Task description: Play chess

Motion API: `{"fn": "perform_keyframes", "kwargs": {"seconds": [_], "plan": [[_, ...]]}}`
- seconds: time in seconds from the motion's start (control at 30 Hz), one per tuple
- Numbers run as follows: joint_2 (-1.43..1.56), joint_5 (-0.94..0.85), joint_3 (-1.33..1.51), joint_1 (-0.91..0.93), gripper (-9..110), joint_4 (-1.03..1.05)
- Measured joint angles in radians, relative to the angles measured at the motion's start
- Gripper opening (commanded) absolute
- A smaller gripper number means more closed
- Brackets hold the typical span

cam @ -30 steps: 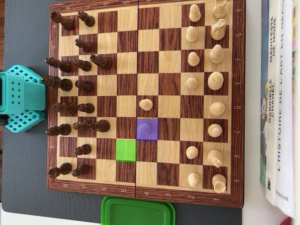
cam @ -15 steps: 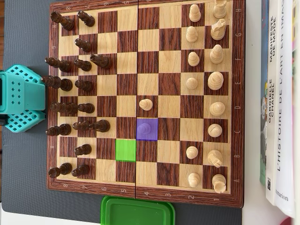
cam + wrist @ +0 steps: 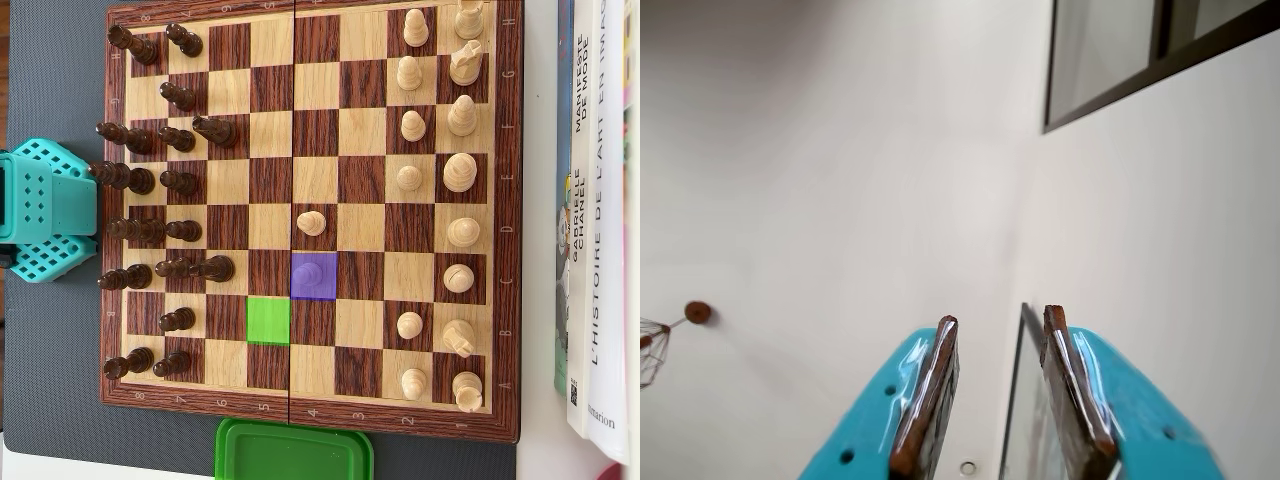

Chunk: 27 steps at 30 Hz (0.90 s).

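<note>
the chessboard (image 3: pixel 310 420) fills most of the overhead view, and i use it as the landmark. the teal arm (image 3: pixel 40 210) sits just outside the left edge of the chessboard, behind the dark pieces, about at the middle of that edge. the gripper (image 3: pixel 998 400) shows only in the wrist view, where it points up toward a pale wall and a window frame (image 3: pixel 1110 85); its two fingers stand a little apart with nothing between them, so it is empty and slightly open.

on the chessboard two squares are marked. the purple square (image 3: pixel 313 276), with a pawn under the tint, lies just right of the centre fold and somewhat below the middle. the green square (image 3: pixel 268 320) is empty, and it touches the purple square at the corner, one step left and one step lower.

so, in my judgement, the piece to move lies to the right of the arm and slightly lower in the overhead view, beyond the rows of dark pieces (image 3: pixel 160 230). the gripper must first turn down and reach over them.
</note>
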Motion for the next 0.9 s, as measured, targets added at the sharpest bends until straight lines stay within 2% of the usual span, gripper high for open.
{"fn": "perform_keyframes", "kwargs": {"seconds": [0.9], "plan": [[0.000,0.000,0.000,0.000,14,0.003]]}}
